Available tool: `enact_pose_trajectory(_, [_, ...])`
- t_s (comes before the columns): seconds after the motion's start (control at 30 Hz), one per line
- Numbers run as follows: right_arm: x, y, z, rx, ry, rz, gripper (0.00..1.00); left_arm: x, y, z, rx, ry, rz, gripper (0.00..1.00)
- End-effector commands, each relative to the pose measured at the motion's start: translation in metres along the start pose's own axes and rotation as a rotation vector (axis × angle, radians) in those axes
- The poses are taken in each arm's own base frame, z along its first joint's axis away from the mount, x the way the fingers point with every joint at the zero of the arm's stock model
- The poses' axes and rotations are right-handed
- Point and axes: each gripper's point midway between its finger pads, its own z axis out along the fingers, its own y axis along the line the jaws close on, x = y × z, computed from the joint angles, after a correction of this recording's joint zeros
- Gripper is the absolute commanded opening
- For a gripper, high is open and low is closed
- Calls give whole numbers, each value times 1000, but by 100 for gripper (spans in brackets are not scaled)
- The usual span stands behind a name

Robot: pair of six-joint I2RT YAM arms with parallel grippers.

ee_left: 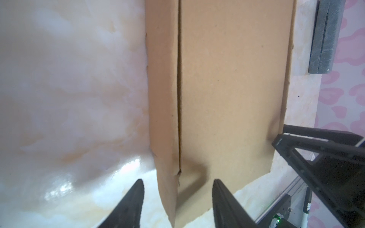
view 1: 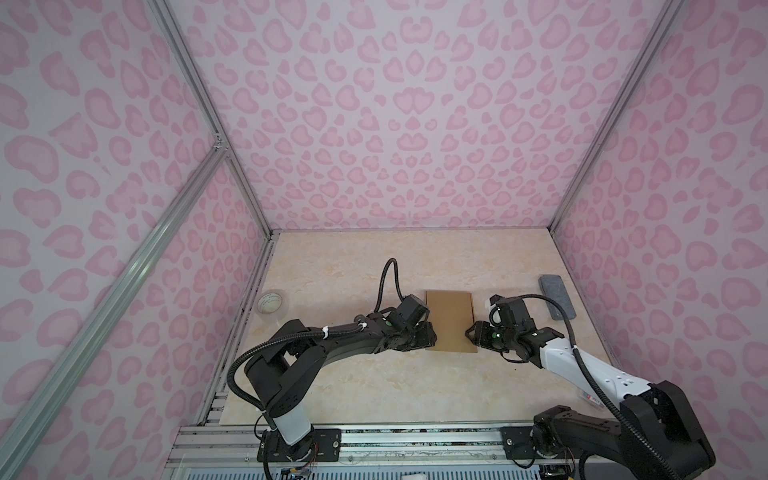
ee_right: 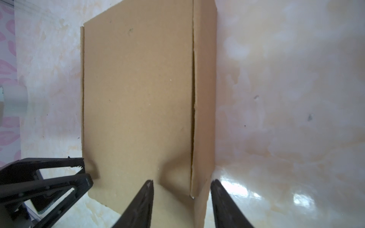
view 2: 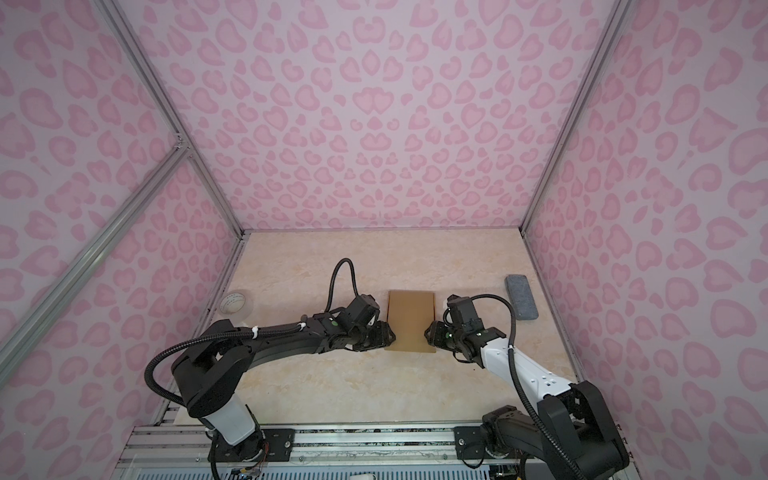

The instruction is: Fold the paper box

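Two hands are flanking the paper box (view 1: 451, 320), which is lying flat and closed near the middle of the tabletop (view 1: 353, 270), its long axis running away from the arm bases. The left hand (ee_left: 178, 180) is sitting at the near end of the box's left long edge. Its jaws are standing moderately apart and straddling the left wall (ee_left: 162, 79), one finger over the lid (ee_left: 237, 79), the other over bare tabletop, and nothing looks clamped. The right hand (ee_right: 181, 180) is mirroring this at the near right corner, jaws likewise parted around the right wall (ee_right: 204, 98) and holding nothing. Each hand is equally near its own edge. A thin seam is showing beside the lid on both sides, so the coming move is probably squeezing the walls inward across the short axis. A grey block (view 1: 557, 297) and a tape roll (view 1: 270, 305) are lying well apart from the box.
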Motion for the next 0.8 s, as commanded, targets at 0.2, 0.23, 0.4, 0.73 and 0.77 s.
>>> enact_pose_trajectory(0.2, [-6,0,-9,25,-25,-18,50,-17,1,-15,-33,-56,40,60])
enact_pose_trajectory(0.23, [-8,0,-10,25,-29,-18,50,-20,1,-18,-37,-65,47,60])
enact_pose_trajectory(0.4, [-10,5,-17,10,-43,-24,49,-33,5,-27,-74,-95,80,61])
enact_pose_trajectory(0.73, [-6,19,-28,-9,-58,-70,48,-84,5,-55,-171,-179,160,66])
enact_pose_trajectory(0.77, [-6,19,-28,-11,-60,-70,48,-92,9,-57,-167,-175,126,71])
